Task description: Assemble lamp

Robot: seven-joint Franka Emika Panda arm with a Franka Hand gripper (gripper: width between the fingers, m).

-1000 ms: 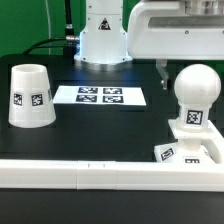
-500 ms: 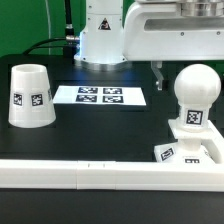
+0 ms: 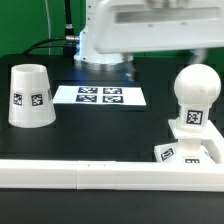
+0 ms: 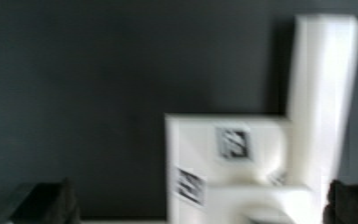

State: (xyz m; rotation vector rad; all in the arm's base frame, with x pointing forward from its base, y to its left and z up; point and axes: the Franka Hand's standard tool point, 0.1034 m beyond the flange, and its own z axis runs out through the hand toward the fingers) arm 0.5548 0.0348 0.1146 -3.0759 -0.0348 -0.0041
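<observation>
The round-headed bulb (image 3: 194,100) stands upright on the flat square base (image 3: 172,152) at the exterior view's right. The cup-shaped shade (image 3: 30,95) stands mouth-down at the exterior view's left, apart from them. My gripper (image 3: 160,62) hangs open and empty behind and above the bulb. Only one dark finger (image 3: 130,67) shows clearly there. In the wrist view the gripper (image 4: 199,203) is open, with dark fingertips (image 4: 43,203) at both sides. The tagged base (image 4: 229,150) lies blurred between and beyond them.
The marker board (image 3: 100,96) lies flat in the middle behind the parts. A long white rail (image 3: 90,173) runs along the front edge and shows in the wrist view (image 4: 327,80) beside the base. The arm's white pedestal (image 3: 100,45) stands at the back.
My gripper and the white hand above it have moved toward the exterior view's left and slightly up. The bulb, base and shade have not moved.
</observation>
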